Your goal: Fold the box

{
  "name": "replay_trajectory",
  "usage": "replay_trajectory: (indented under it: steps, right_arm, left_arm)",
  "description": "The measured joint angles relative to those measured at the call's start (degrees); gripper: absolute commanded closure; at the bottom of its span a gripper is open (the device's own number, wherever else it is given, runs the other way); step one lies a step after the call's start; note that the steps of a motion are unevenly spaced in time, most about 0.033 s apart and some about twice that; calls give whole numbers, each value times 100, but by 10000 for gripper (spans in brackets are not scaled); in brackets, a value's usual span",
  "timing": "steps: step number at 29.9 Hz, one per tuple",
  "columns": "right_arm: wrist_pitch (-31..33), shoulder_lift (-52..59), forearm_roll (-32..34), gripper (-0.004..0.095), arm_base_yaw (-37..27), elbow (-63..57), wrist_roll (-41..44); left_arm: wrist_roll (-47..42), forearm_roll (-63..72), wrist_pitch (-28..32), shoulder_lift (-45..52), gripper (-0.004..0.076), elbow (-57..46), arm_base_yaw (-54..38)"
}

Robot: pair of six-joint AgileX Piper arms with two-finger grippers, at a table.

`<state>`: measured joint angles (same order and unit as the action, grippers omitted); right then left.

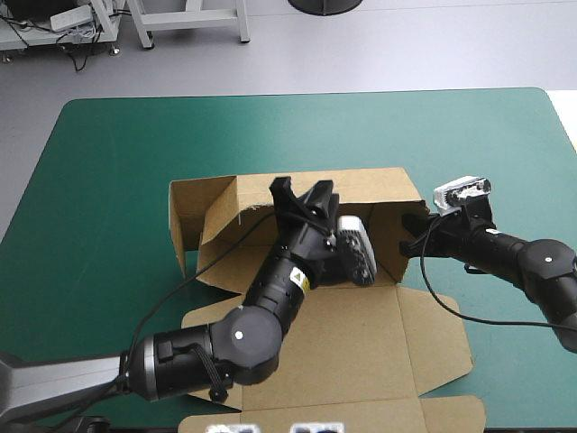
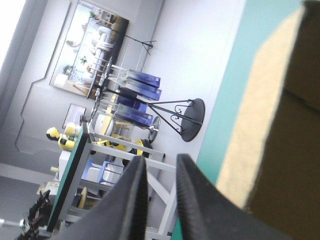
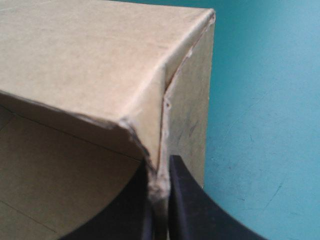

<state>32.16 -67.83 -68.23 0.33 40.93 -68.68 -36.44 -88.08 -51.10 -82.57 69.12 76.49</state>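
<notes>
Brown box sat mid-way across the tabletop, walls up, lid flat.
I saw the left gripper raised above it, jaws seemingly parted by a narrow gap, empty; the right gripper had its jaws pinched onto the box's right-hand corner.

A robotics lab: robot arms at a teal-green table, metal bench frames and cables beyond its far edge.
</notes>
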Motion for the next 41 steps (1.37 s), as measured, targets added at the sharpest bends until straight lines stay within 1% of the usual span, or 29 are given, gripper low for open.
replay_trajectory:
  steps: [4,8,11,14,16,20,22,25,28,30,34,38,41]
  right_arm:
    - [149,-63,909,912,0,466,988]
    - [589,-140,1880,912,0,1090,1970]
    - [1033,-344,2218,912,0,1564,2448]
    - [1588,-744,2378,912,0,2107,2792]
    - [1924,-1068,2477,912,0,2455,3005]
    - [2519,-1849,2612,912,0,3208,3309]
    - [2708,-2266,2757,912,0,3586,3479]
    - [2903,-2803,2913,912,0,4232,3753]
    - [2974,-3309,2952,905,0,4772,3864]
    - [2939,-3645,2952,865,30,5067,3880]
    - [2661,-4111,3033,730,189,5482,3857]
    - [2241,-4313,3299,615,436,5664,3808]
    - [2149,-4356,3502,551,549,5745,3785]
  left_arm:
    - [-100,377,216,85,724,765,-560]
    - [-100,1350,528,181,724,1655,-1437]
    - [229,2404,731,267,724,2215,-2252]
    - [973,3853,755,343,724,2673,-3073]
    - [1659,5073,614,366,724,2873,-3662]
    - [2978,7461,58,377,724,3000,-5132]
    - [3557,8531,-402,344,724,3002,-5897]
    - [4188,9640,-1211,272,724,3007,-6916]
    - [4636,10413,-1845,223,724,3007,-7748]
    - [4855,10733,-2019,217,724,3007,-8147]
    - [5174,11177,-2095,217,724,3007,-8602]
    - [5310,11257,-2100,198,724,3007,-8663]
    - [5381,11293,-2100,110,724,3009,-8663]
